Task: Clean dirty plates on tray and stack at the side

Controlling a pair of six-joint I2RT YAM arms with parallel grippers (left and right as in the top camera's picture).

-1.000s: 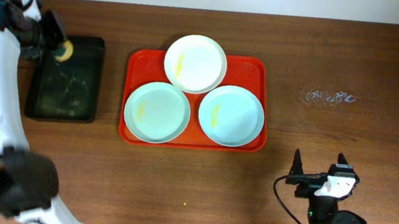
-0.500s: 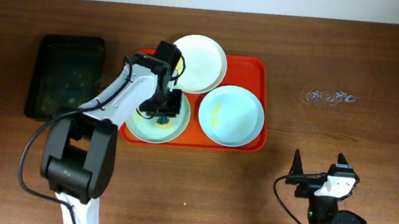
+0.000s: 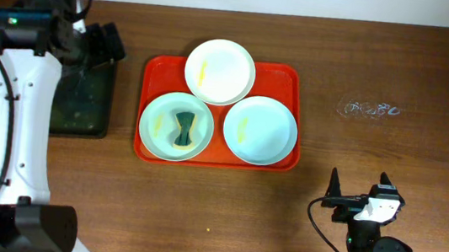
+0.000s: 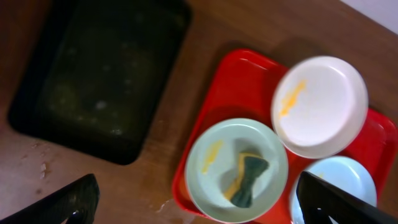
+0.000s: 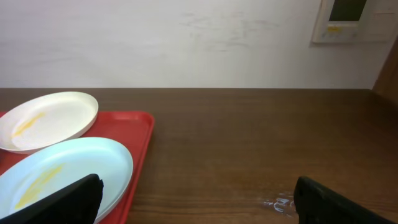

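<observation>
The red-orange tray (image 3: 298, 79) holds three plates. A cream-white plate (image 3: 220, 71) with a yellow smear sits at its far edge. The mint green plate (image 3: 157, 123) lies front left with a green and yellow sponge (image 3: 182, 130) on it. The pale blue plate (image 3: 260, 129), also smeared yellow, is front right. My left gripper (image 3: 105, 44) hangs open and holds nothing, high over the far end of the black tray, left of the red tray. From the left wrist I look down on the sponge (image 4: 247, 180) and mint plate (image 4: 205, 180). My right gripper (image 3: 359, 195) is open at the front right.
A black rectangular tray (image 3: 74, 109) with wet residue lies left of the red tray. Water spots (image 3: 368, 108) mark the wood to the right of it. In the right wrist view the blue plate (image 5: 62, 171) and the red tray's rim (image 5: 140, 124) lie to my left.
The left gripper carried the sponge from the black tray to the mint plate, let it go there, opened, and swung back left over the black tray. The right arm has not moved.
</observation>
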